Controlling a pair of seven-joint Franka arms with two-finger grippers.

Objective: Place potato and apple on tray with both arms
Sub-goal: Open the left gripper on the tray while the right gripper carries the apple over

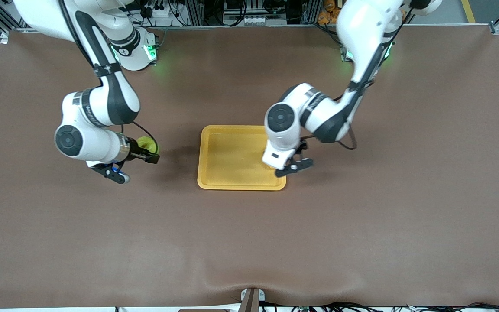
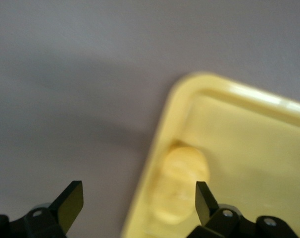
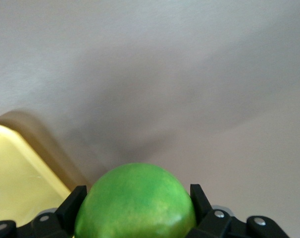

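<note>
Right gripper clamps apple over table beside tray | left gripper spread wide over potato, in tray

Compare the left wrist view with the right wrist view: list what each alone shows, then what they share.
Only the left wrist view shows the potato, lying in the tray against its rim, below the left gripper, whose jaws are open. Only the right wrist view shows the apple, held in the right gripper with jaws shut on it. Both show the tray and the brown table.
</note>
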